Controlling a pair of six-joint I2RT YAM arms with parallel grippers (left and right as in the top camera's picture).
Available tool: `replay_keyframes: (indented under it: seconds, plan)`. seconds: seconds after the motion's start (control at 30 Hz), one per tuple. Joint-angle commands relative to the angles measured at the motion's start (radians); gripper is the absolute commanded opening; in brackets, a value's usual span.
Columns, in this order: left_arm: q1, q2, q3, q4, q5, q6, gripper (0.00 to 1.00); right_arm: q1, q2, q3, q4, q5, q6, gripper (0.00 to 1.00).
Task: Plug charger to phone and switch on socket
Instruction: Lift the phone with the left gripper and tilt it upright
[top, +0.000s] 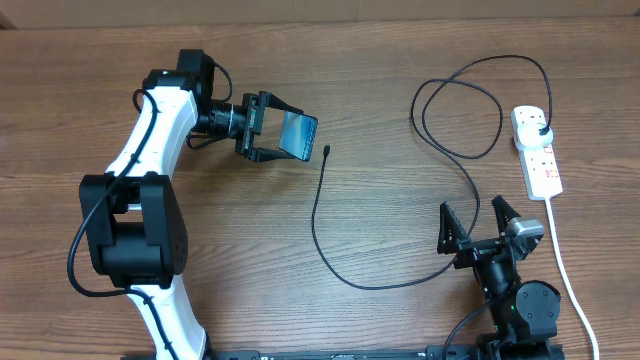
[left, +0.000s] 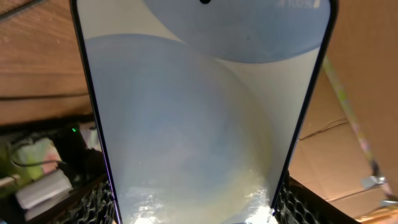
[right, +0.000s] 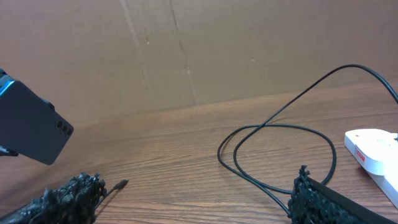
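My left gripper is shut on the phone and holds it above the table at the back left, its blue screen facing up. In the left wrist view the phone fills the frame between the two black fingers. The charger, a thin black cable, lies on the wood. Its connector tip rests just right of the phone, and its black plug sits in the socket. My right gripper stands open near the front right with nothing in it. Its wrist view shows the tip, the phone's dark back and the socket.
The socket's thick white cord runs toward the front edge, just right of my right arm. The charger cable forms a loop at the back right. A cardboard wall stands behind the table.
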Motion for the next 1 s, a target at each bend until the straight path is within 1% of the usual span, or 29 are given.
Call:
replay_keyframes:
  seconds: [0.0,0.17,0.97]
  plan:
    - [0.001,-0.004,0.029,0.0,0.102,-0.074,0.67,0.006,-0.008,-0.011,0.003,-0.002,0.002,1.0]
    - [0.001,-0.004,0.029,0.001,0.135,-0.077,0.66,0.006,-0.008,-0.011,0.003,-0.002,0.002,1.0]
    - [0.001,-0.004,0.029,0.001,0.134,-0.057,0.66,0.006,-0.008,-0.011,0.003,-0.002,0.002,1.0]
